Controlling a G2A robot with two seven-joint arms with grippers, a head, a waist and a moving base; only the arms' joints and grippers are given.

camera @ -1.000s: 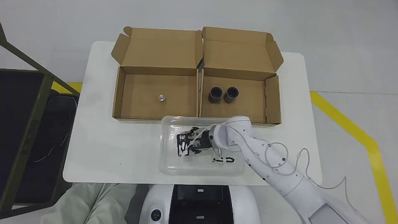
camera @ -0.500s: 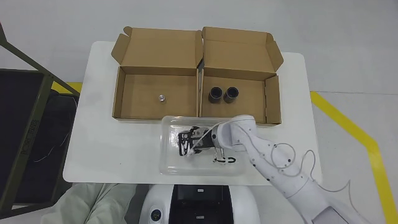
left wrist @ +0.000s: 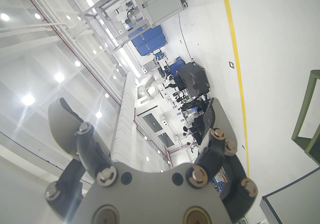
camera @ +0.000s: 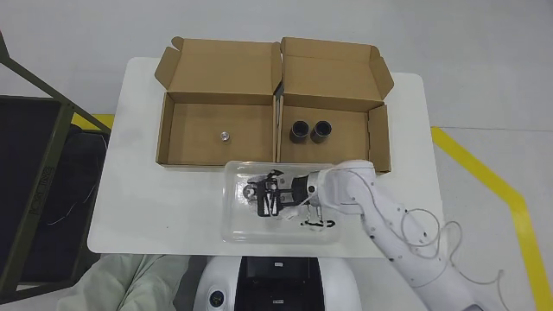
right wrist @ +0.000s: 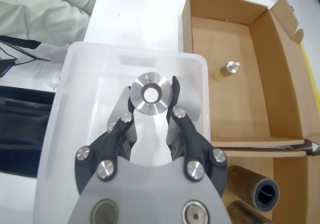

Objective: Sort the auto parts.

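My right claw (right wrist: 151, 95) is clamped part-way on the silver ring (right wrist: 140, 106), over the clear bin (right wrist: 75, 77). In the last 1 s my arm swung and the ring came along, so the grasp holds. Next comes a cardboard box (right wrist: 232, 110).

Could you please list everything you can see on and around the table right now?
table: one, white.
left cardboard box: one, brown, open, far side of table.
right cardboard box: one, brown, open, right beside it.
pin: one, brass with silver tip, in the left cardboard box.
cylindrical sleeves: two, dark, side by side in the right cardboard box.
plastic bin: one, clear, near edge.
metal ring: one, silver, above the bin's floor.
metal frame: one, olive green, left of table.
right hand: shut on the ring.
left hand: open, pointing into the room.
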